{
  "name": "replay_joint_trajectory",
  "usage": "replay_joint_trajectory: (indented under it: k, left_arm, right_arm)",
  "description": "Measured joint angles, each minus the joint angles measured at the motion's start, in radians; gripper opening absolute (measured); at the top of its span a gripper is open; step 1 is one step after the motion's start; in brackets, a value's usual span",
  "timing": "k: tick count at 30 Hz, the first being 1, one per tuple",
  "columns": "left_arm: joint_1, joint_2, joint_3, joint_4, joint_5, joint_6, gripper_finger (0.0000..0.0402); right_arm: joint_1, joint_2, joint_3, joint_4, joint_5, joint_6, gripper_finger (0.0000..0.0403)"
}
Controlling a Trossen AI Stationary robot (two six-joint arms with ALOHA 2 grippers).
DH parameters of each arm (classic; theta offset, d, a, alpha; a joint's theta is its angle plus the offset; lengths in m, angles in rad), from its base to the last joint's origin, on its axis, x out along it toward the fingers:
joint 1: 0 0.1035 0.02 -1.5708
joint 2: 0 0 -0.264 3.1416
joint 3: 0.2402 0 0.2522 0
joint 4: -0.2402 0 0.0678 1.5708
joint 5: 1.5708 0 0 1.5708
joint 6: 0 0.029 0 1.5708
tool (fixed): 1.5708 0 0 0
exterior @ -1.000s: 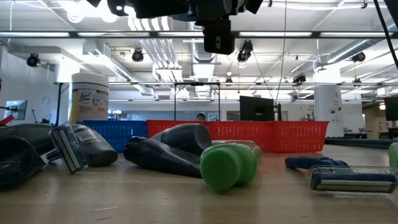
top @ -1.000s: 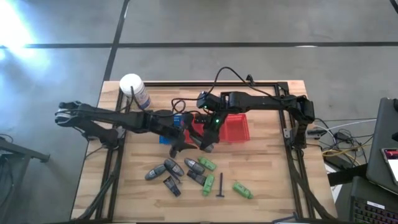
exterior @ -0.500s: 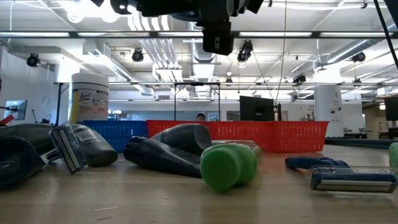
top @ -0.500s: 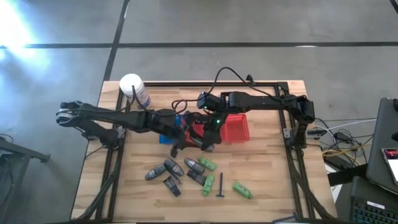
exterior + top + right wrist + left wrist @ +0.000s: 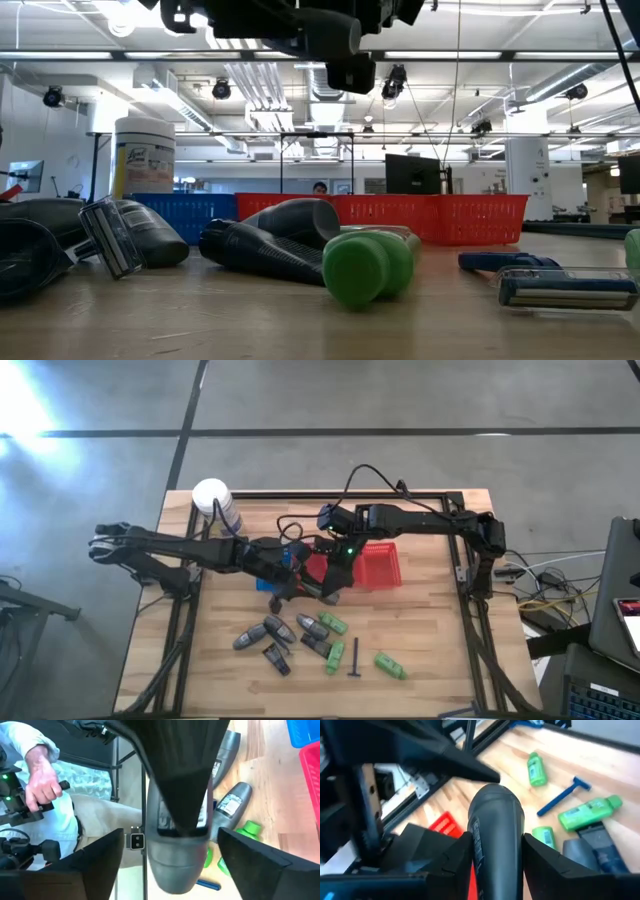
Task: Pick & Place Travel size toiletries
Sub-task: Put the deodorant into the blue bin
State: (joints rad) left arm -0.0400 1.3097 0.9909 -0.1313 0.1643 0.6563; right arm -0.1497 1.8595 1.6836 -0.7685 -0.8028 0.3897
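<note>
The left pincer (image 5: 492, 855) pinches a grey tube (image 5: 496, 832); the right pincer (image 5: 172, 850), spread, flanks its other end.

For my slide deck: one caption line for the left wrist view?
Left gripper holds a grey tube above green bottles and a blue razor.

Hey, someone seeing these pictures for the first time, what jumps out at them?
Both arms meet mid-table over one grey tube: the left gripper is shut on it, and the right gripper straddles the same tube, by the red basket. Nearer the front edge lie scattered toiletries, among them a green bottle and a blue razor.
</note>
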Motion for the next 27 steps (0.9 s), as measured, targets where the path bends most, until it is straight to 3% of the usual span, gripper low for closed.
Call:
replay_joint_trajectory:
  k: [4,8,12,16,21,27]
  left_arm:
    - [0.0,-0.023,0.0,-0.11,-0.087,0.001,0.0142]
    - [-0.001,-0.054,-0.018,-0.278,-0.24,-0.015,0.0142]
    - [-0.013,-0.098,-0.039,-0.455,-0.489,-0.128,0.0141]
    - [-0.021,-0.112,-0.063,-0.629,-0.757,-0.434,0.0141]
    - [-0.026,-0.072,-0.076,-0.745,-0.758,-0.87,0.0141]
    - [-0.032,0.051,-0.087,-0.751,-0.758,-1.011,0.0141]
  right_arm:
    - [-0.001,-0.011,0.002,-0.008,0.005,0.001,0.0343]
    - [-0.001,-0.05,0.003,-0.023,0.044,0.003,0.0353]
    - [-0.004,-0.103,0.003,-0.087,0.227,-0.001,0.0346]
    - [-0.011,-0.169,0.003,-0.156,0.492,0.05,0.0334]
    - [-0.015,-0.213,-0.001,-0.213,0.733,0.197,0.033]
    - [-0.016,-0.224,-0.001,-0.215,0.857,0.245,0.0344]
